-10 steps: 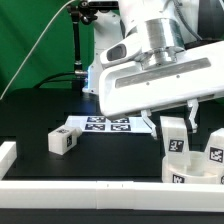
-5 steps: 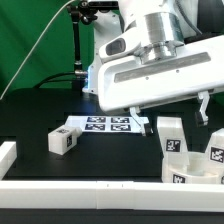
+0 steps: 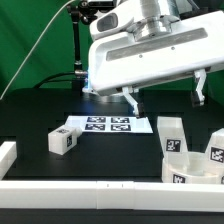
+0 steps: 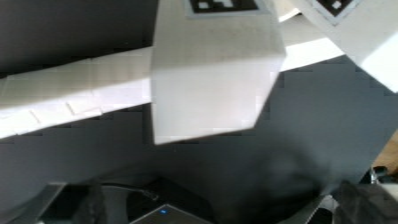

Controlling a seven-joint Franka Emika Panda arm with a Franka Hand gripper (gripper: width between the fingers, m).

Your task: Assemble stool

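Observation:
The stool's round white seat (image 3: 196,168) lies at the exterior view's right, near the front. Two tagged white legs stand upright on it, one (image 3: 173,137) left of the other (image 3: 215,151). A third leg (image 3: 62,141) lies loose on the black table at the left. My gripper (image 3: 167,102) hangs above the first upright leg, open and clear of it, with nothing between its fingers. In the wrist view that leg (image 4: 214,70) stretches away above the dark fingers (image 4: 80,205), and the second leg (image 4: 365,40) shows beside it.
The marker board (image 3: 103,125) lies flat behind the loose leg. A long white border rail (image 3: 90,190) runs along the front edge, with a short piece (image 3: 8,152) at the left. A white strip (image 4: 71,92) crosses the wrist view behind the leg.
My gripper stood low around the left upright leg a second ago. It has opened wide and risen, leaving the leg standing on the seat.

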